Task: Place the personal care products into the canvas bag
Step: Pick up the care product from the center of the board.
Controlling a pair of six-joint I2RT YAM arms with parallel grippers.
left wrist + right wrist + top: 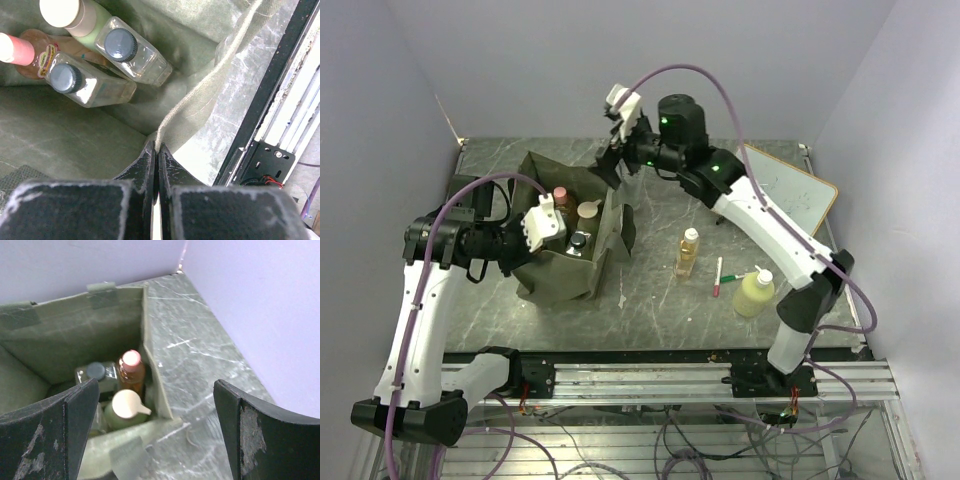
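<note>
Left claw [158,152] clenched on the canvas bag [555,275] rim; right claw [608,166] spread, empty, above its far end. We note the amber bottle [689,250] and yellow-green bottle [755,293] upright on the table [655,305], right of the bag, nearer the right arm [770,225].

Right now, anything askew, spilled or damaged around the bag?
Nothing spilled or damaged. The canvas bag sits out of square: one side wall sags outward and its rim is pinched in the shut left gripper. The bottles inside are bunched at one end.
</note>
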